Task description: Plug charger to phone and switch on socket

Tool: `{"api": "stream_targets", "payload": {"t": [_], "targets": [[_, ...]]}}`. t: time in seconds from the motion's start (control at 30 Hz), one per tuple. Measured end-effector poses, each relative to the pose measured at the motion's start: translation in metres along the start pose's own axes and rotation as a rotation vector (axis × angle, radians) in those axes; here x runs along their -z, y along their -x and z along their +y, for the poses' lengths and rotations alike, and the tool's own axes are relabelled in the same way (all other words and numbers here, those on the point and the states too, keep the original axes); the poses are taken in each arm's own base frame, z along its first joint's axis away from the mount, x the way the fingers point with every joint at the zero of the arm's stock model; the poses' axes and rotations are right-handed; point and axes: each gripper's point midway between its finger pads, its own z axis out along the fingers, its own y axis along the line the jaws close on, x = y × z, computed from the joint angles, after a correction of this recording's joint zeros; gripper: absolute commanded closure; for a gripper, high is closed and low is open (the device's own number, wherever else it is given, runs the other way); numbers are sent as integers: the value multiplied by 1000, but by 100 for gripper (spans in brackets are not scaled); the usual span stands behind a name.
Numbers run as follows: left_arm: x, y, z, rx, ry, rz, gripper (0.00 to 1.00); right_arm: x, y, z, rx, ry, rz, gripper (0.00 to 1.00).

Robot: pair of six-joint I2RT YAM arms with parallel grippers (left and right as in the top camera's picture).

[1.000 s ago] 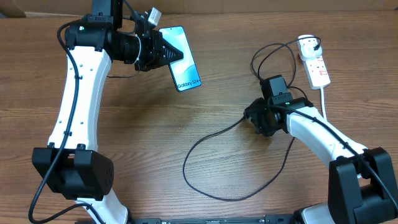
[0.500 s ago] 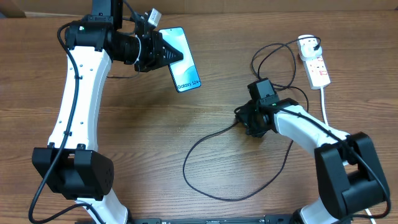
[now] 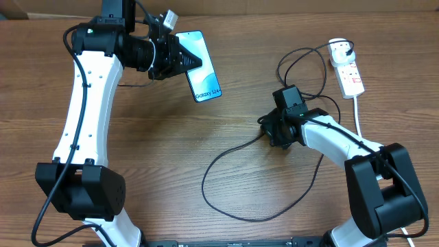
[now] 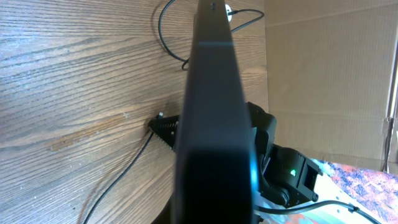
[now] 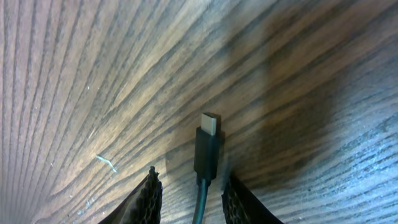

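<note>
Overhead: one slim blue-screened smartphone (image 3: 204, 72), far left of the single white extension strip (image 3: 350, 74), is pinched by the left gripper (image 3: 188, 58). The right gripper (image 3: 269, 130) sits nearer the strip, at one thin black charger cable (image 3: 204, 182). Left wrist: smartphone edge-on. Right wrist: spread fingers (image 5: 148, 196) flank the cable's connector tip (image 5: 208, 146).

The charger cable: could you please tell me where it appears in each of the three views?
Overhead: the charger cable loops across the middle, from the socket at top right to the right tool.
Left wrist: the cable is a thin line at lower left, beside the phone's dark edge.
Right wrist: its connector tip lies mid-frame between the tool's fingers.
Shared landmark: the right tool.
</note>
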Motion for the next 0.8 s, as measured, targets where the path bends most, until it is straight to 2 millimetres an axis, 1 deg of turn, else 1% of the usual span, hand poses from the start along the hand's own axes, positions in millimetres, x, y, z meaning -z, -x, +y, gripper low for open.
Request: {"api": "stream_targets", "payload": {"t": [0.27, 0.43, 0.8], "targets": [[0, 0, 0, 0, 0, 0, 96, 0, 3, -1, 1, -9, -19, 71], [0, 0, 0, 0, 0, 0, 96, 0, 4, -2, 0, -14, -27, 75], [0, 0, 0, 0, 0, 0, 96, -2, 7, 1, 3, 4, -43, 75]]}}
